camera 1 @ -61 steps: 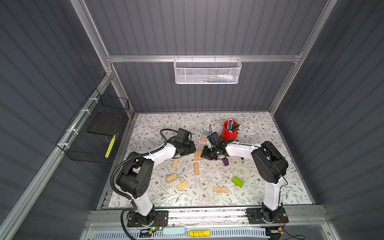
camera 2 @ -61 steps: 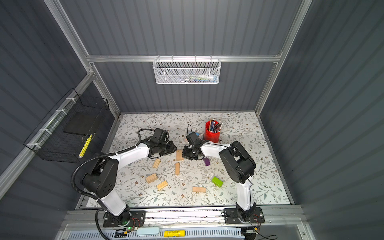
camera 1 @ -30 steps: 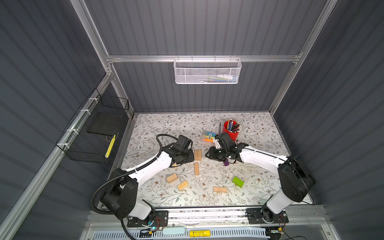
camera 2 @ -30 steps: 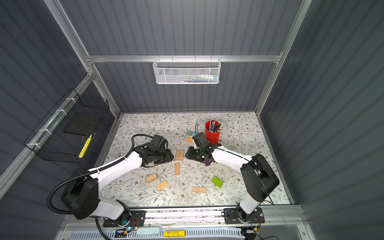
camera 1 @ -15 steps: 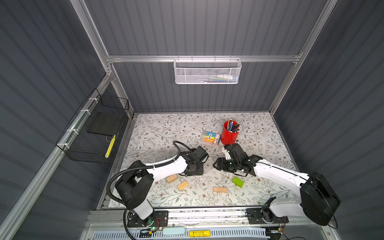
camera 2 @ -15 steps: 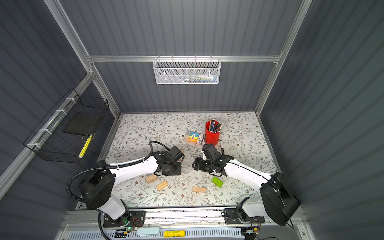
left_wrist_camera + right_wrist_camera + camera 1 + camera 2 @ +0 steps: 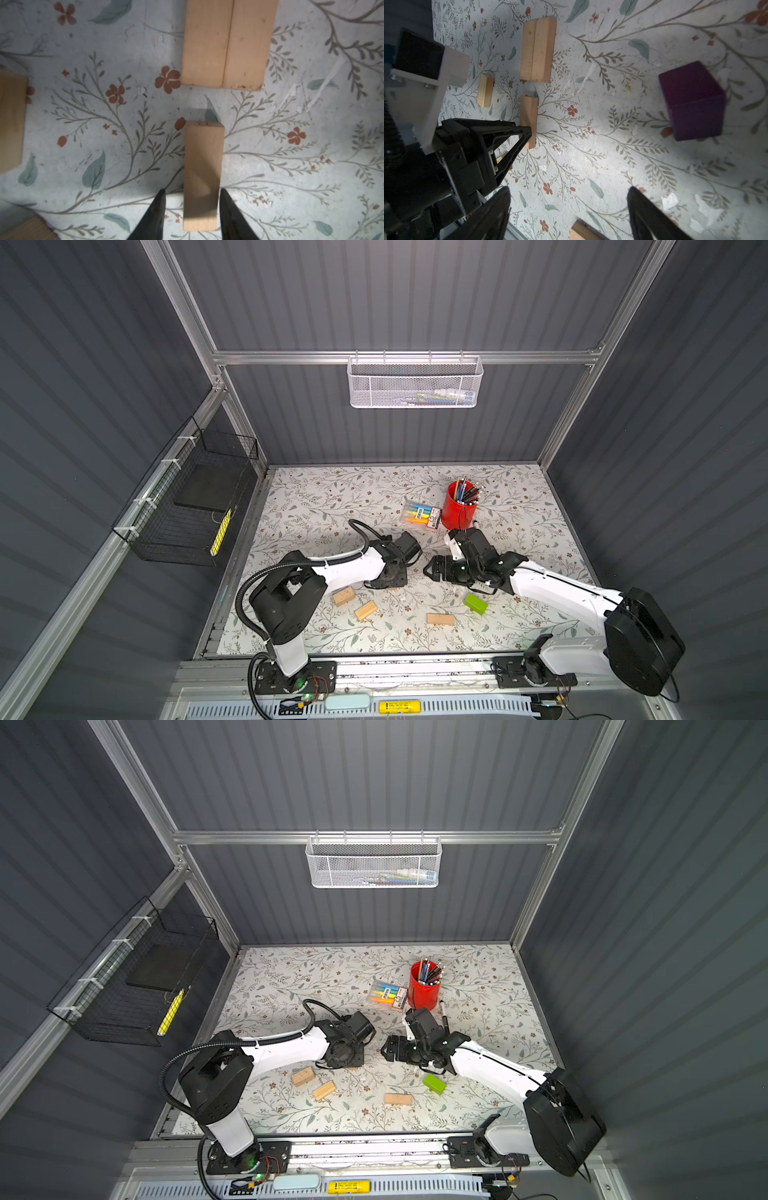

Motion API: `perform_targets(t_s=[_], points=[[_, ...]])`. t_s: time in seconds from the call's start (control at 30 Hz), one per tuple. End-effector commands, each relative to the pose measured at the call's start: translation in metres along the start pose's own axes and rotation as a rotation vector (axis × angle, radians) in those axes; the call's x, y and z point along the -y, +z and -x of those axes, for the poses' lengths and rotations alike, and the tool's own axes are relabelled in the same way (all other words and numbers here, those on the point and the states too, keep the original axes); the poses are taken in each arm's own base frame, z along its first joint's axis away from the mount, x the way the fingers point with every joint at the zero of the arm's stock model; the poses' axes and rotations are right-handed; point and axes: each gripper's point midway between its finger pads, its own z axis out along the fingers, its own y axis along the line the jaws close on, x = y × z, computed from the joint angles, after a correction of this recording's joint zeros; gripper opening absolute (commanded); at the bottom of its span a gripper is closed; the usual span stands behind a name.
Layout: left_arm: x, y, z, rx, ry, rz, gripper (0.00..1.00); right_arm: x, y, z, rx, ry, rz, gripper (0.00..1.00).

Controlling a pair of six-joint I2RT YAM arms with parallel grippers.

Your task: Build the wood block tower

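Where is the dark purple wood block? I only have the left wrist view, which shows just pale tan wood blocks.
Observer: The right wrist view shows the dark purple wood block lying on the floral mat.
Operator: Is the right gripper holding it?
Observer: No, that gripper is open and empty, apart from the block.
Operator: And the lime green wood block?
Observer: In both top views it lies on the mat close beside the right arm.
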Motion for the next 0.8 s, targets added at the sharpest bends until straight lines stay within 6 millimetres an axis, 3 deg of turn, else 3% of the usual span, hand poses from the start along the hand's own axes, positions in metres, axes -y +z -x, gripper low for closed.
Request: perform_targets(t_s=[0.0,0.5,0.77], points=[[0.006,-0.001,0.006,0.021,-0.022,-0.008,0.41,0.002,-0.002,-0.001,0.003,-0.015,0.004,0.90],[-0.006,0.003,0.000,0.015,-0.018,0.038,0.24,0.003,0.002,-0.006,-0.022,-0.031,0.030,0.97],[-0.012,-0.027,0.013,0.093,-0.006,0.022,0.21,-0.005,-0.003,-0.003,-0.014,-0.049,0.056,0.99]])
